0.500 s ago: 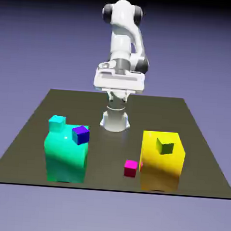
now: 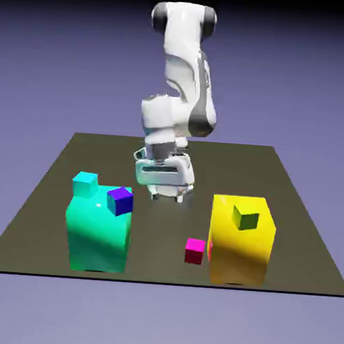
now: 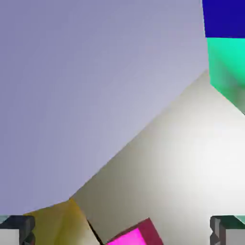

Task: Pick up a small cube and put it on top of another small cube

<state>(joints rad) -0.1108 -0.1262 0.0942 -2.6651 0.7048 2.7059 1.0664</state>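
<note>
In the exterior view we see, from left to right, a big cyan block (image 2: 98,231) near the counter's (image 2: 43,195) front edge, with a small cyan cube (image 2: 85,184) and a purple-blue small cube (image 2: 120,201) on its top. Then comes the gripper (image 2: 166,196), hanging above the counter's middle with nothing between its tips. Next is the small cube (image 2: 194,250), magenta-pink, lying on the counter just beside the big yellow block (image 2: 241,241), which carries an olive-green small cube (image 2: 245,218).

Only the hand view shows the finger tips (image 3: 19,230), set far apart at the bottom corners, so the gripper is wide open and empty. There the small cube (image 3: 134,235) sits cut off at the bottom edge, with the yellow block (image 3: 57,222) to its left and the cyan block (image 3: 227,67) at upper right.

The magenta-pink cube lies between the two big blocks. All the blocks are plain, smooth and sharp-edged; the cyan and yellow ones are glossy.
</note>
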